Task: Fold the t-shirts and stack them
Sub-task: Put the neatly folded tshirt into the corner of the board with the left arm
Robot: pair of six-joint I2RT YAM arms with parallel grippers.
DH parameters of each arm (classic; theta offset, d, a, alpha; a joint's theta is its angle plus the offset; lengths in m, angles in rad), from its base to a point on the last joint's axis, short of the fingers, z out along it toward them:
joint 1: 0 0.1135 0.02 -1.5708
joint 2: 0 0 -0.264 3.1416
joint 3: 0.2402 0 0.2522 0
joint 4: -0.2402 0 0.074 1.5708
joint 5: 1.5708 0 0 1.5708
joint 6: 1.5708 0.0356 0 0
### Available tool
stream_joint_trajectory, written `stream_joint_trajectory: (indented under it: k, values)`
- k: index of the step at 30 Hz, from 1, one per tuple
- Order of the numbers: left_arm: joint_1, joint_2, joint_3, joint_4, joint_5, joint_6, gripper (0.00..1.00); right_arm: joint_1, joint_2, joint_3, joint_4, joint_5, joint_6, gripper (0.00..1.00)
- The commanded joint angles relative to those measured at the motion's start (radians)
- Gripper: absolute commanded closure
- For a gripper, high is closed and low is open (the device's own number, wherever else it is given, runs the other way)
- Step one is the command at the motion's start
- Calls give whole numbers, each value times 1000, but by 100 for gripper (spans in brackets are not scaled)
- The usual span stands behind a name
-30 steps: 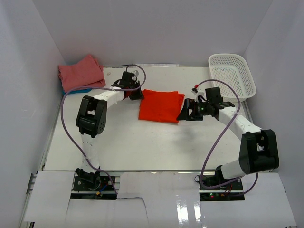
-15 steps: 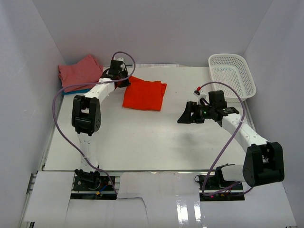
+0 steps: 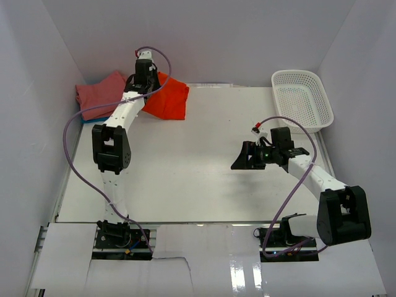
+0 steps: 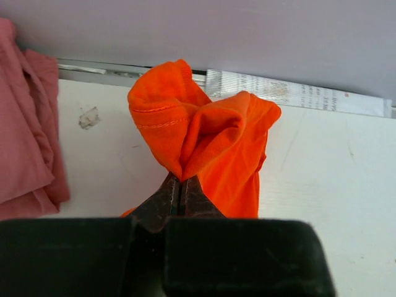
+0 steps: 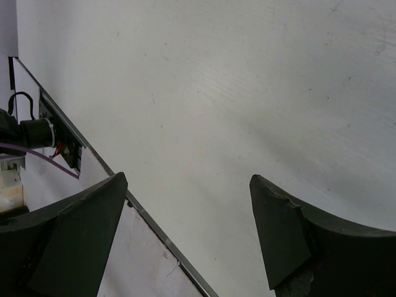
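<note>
The folded orange-red t-shirt point(image 3: 167, 98) hangs from my left gripper point(image 3: 143, 82) at the back left of the table, beside the salmon-pink t-shirt point(image 3: 104, 93). In the left wrist view my left gripper point(image 4: 180, 180) is shut on a bunched edge of the orange-red shirt point(image 4: 216, 136), with the pink shirt point(image 4: 25, 130) to its left. A sliver of the blue t-shirt point(image 3: 93, 119) shows under the pink one. My right gripper point(image 3: 238, 163) is open and empty over the bare table at the right; in the right wrist view it point(image 5: 189, 182) holds nothing.
A white plastic mesh basket point(image 3: 302, 99) stands at the back right corner. White walls close in the table point(image 3: 198, 179) at the back and both sides. The table's near edge point(image 5: 154, 232) shows in the right wrist view.
My left gripper has carried the orange-red shirt from the table's middle to the back left, next to the pink shirt. My right gripper has drawn back slightly, open and empty.
</note>
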Motion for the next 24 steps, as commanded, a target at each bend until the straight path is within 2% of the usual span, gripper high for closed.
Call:
stream_joint_trajectory:
  k: [1,12,16,18,24]
  values:
    - [43,-54,-25,77,-31,3,100,-3,-31,-28,48,-32,-7,14]
    - [169,-60,-28,85,-42,-10,100,5,-44,-61,68,-55,-9,14]
    - [200,-49,3,95,-2,3,100,9,-59,-76,54,-55,-22,14]
    - [247,-52,26,97,18,-20,100,12,-60,-87,57,-52,-22,14]
    - [279,-92,45,158,72,-69,100,29,-34,-90,70,-49,-19,14]
